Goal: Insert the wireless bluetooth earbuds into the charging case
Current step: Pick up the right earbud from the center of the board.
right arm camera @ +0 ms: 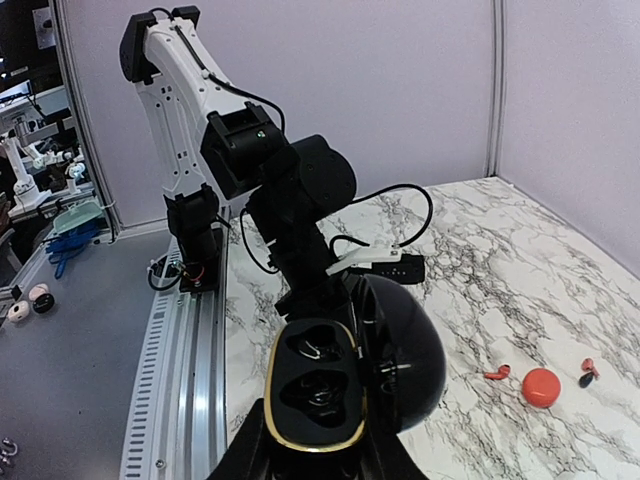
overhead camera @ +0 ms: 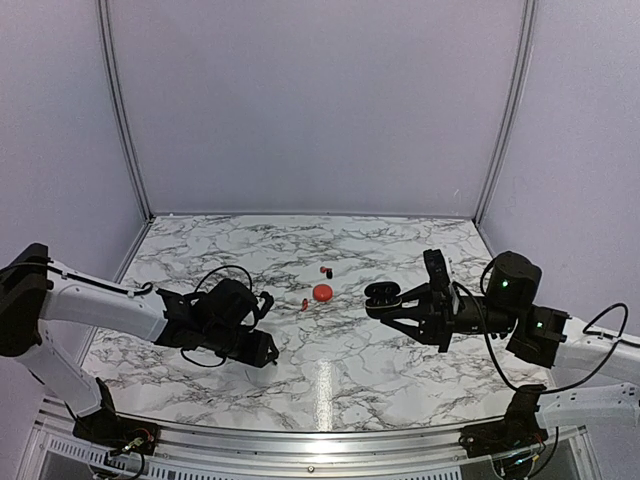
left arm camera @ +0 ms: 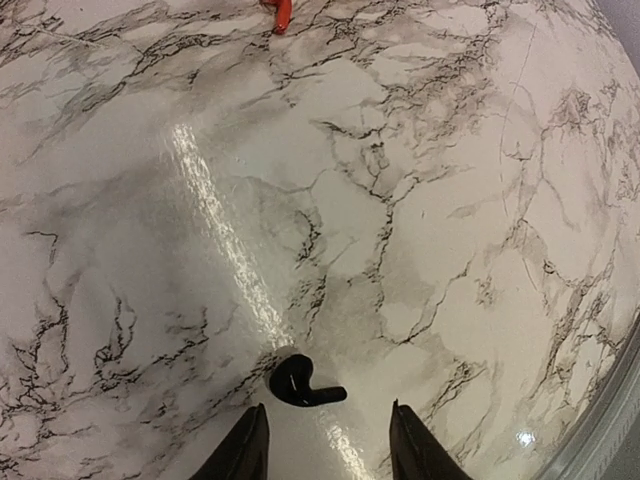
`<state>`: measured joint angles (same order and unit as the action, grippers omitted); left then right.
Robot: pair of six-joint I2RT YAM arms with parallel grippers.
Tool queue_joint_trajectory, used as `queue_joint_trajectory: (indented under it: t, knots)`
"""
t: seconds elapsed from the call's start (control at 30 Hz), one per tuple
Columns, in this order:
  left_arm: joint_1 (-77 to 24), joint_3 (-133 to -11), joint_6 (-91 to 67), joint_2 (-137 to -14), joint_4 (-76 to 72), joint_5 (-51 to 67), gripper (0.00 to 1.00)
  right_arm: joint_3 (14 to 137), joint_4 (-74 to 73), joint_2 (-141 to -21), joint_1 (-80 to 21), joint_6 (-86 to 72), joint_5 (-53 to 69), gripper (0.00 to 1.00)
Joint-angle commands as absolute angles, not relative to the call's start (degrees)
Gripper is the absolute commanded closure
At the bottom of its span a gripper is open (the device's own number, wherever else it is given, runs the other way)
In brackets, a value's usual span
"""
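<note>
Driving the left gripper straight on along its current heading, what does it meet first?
Most likely the black earbud, lying on the marble table just ahead of the open left gripper, between its fingers. Depth is unclear from this view.

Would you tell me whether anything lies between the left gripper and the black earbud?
Nothing visible: the black earbud lies on bare table just ahead of the open left gripper.
</note>
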<state>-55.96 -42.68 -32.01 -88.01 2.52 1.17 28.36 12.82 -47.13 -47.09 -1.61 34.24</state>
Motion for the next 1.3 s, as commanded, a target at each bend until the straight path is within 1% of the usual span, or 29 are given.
queue_joint_trajectory:
  t: [0.0, 0.1, 0.77, 1.03, 1.27]
  knots:
    - [-56.79, -46.34, -30.68, -91.09, 7.41, 0.40, 0.59, 29.47, 12.60, -46.50, -47.59, -0.97, 33.15, 1.00]
    - [-57.12, -47.33, -30.75, -92.75, 8.33, 0.35, 0.61, 29.34, 12.82, -46.71, -47.63, -1.05, 33.28, 1.00]
    - [-57.30, -53.72, -26.59, -99.25, 13.36, -2.80, 0.65, 29.84, 12.58, -47.52, -47.63, -0.79, 33.66, 1.00]
    - [-58.45, -55.23, -24.47, -99.83, 16.90, -5.41, 0.69, 29.84, 12.24, -47.55, -47.59, -0.70, 33.57, 1.00]
    - [-59.74, -57.43, -20.23, -100.63, 17.69, -5.76, 0.76, 29.88, 12.38, -47.84, -47.59, -0.73, 33.66, 1.00]
